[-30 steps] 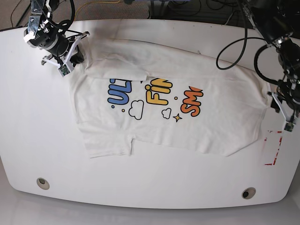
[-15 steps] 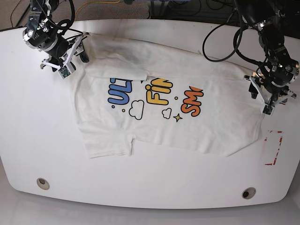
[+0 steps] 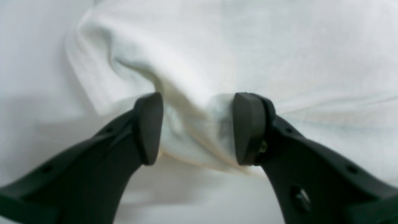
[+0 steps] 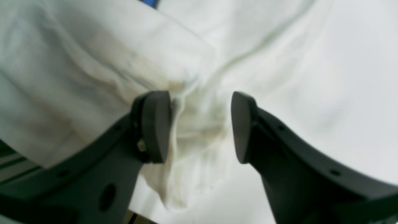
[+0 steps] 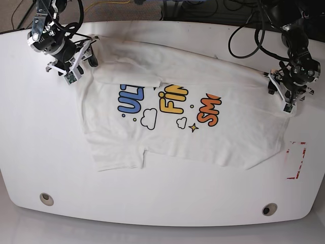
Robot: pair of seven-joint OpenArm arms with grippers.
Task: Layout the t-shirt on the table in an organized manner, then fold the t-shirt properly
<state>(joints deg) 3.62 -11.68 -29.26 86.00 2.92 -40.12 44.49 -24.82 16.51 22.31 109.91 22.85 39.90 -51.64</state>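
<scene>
White cotton covers the middle of the table (image 5: 30,152): the t-shirt (image 5: 177,132) lies printed side up, its blue, yellow and orange lettering partly hidden under a flap folded down from the far edge.

The right gripper (image 4: 200,127), at the far-left corner of the shirt in the base view (image 5: 76,60), has its jaws parted around a bunched ridge of cloth. Fabric sits between the pads (image 4: 155,126), but whether they pinch it cannot be told.

The left gripper (image 3: 199,129), at the far-right edge of the shirt in the base view (image 5: 285,90), also has its jaws apart, straddling a raised fold near the hem. This fold touches or nearly touches both pads; again no firm grip shows.

Risks, as a judgement:
- If either gripper closes on a thick bunch, it may catch two layers and drag the underside along, leaving new creases.
- If one side grips and the other slips, pulling would skew the shirt toward one corner.
- The folded flap over the lettering could stay trapped if the corners are pulled sideways, not toward the far edge.
- A shallow pinch near the hem may let the cloth slide out once lifted.
</scene>
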